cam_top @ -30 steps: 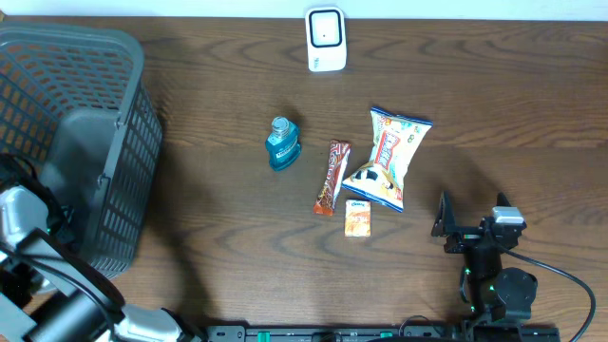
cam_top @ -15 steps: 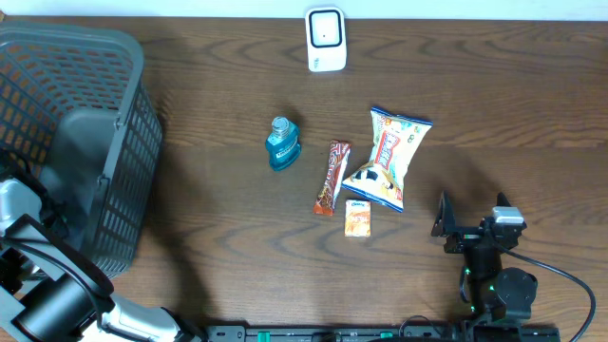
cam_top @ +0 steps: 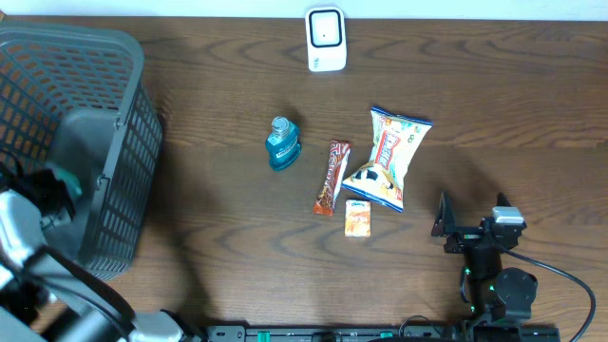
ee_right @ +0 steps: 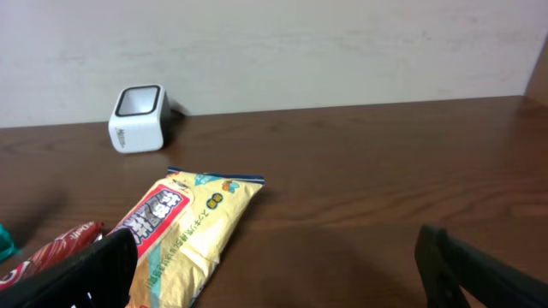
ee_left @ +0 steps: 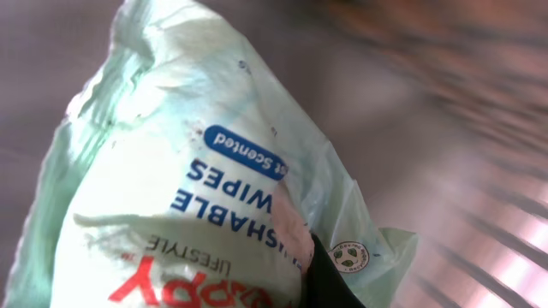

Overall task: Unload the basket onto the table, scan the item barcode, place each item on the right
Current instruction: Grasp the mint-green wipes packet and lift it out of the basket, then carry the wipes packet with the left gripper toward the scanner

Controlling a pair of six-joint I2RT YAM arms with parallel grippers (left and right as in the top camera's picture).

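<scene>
The pale green wipes pack (ee_left: pixel 180 197) fills the left wrist view, with one dark finger (ee_left: pixel 330 278) pressed against its lower right. Overhead, my left gripper (cam_top: pixel 52 190) sits inside the grey basket (cam_top: pixel 95 43), shut on that pack, which shows as a teal patch (cam_top: pixel 65 179). The white scanner (cam_top: pixel 324 38) stands at the table's far edge; it also appears in the right wrist view (ee_right: pixel 139 117). My right gripper (cam_top: pixel 456 228) rests open near the front right, nothing between its fingers (ee_right: pixel 77 274).
On the table's middle lie a blue bottle (cam_top: pixel 281 143), a brown chocolate bar (cam_top: pixel 332 177), a snack bag (cam_top: pixel 389 157) and a small orange box (cam_top: pixel 357 218). The basket's mesh walls surround the left gripper.
My left gripper has shut on the wipes pack and risen within the basket, so the teal pack now shows overhead. The right arm has not moved.
</scene>
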